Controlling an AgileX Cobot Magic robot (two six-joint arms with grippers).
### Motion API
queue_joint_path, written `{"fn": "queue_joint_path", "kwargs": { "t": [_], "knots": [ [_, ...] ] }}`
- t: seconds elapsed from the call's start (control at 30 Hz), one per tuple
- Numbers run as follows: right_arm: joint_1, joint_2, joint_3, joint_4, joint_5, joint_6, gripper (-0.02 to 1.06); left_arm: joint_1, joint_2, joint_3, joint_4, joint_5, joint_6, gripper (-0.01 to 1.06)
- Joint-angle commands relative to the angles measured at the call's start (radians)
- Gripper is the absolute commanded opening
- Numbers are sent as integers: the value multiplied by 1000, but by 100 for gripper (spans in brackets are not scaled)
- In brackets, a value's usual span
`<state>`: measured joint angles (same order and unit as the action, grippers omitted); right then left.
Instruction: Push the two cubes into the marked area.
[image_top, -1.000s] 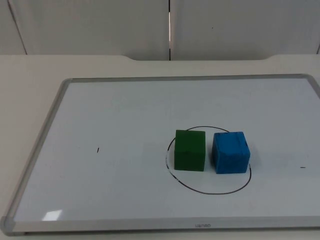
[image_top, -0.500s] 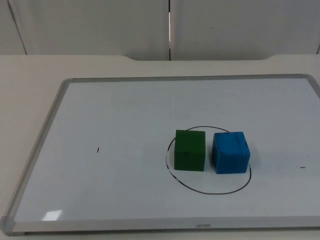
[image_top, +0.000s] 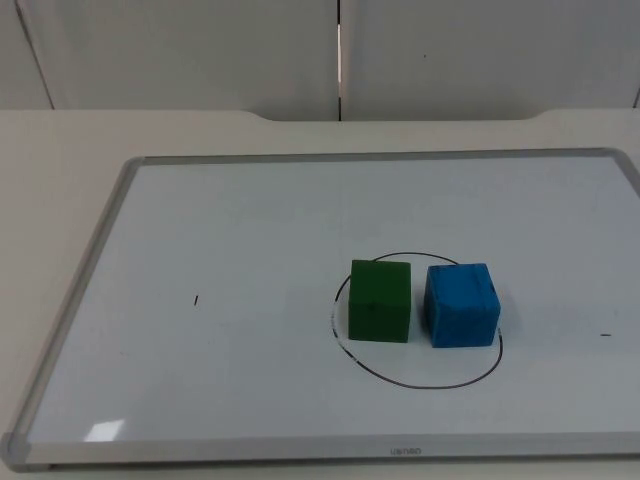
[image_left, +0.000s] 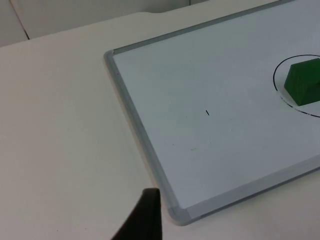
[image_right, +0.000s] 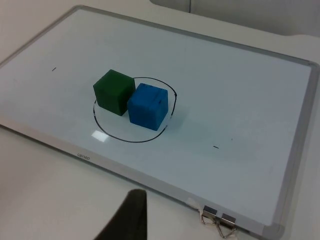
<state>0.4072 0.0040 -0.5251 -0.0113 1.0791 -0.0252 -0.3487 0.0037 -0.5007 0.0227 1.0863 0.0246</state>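
Green cube (image_top: 380, 301) and blue cube (image_top: 461, 305) sit side by side inside the drawn circle (image_top: 416, 383) — jaws' state cannot be told.

A white table top (image_top: 60, 170) met a grey partition wall (image_top: 200, 50), its panels split by a vertical seam

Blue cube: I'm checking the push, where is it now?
In the top view the blue cube sits on the whiteboard, inside the right part of the drawn circle, just right of the green cube.
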Motion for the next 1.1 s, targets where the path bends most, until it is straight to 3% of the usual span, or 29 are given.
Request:
{"fn": "queue_joint_path", "kwargs": {
  "t": [0.0,0.1,1.07],
  "knots": [
    [-3,-4,10,-7,0,2,105,1,-4,6,6,-11,-3,97],
    [-3,-4,10,-7,0,2,105,1,-4,6,6,-11,-3,105],
    [-24,-4,10,-5,0,2,105,1,-4,6,11,-11,-3,105]
  ]
}}
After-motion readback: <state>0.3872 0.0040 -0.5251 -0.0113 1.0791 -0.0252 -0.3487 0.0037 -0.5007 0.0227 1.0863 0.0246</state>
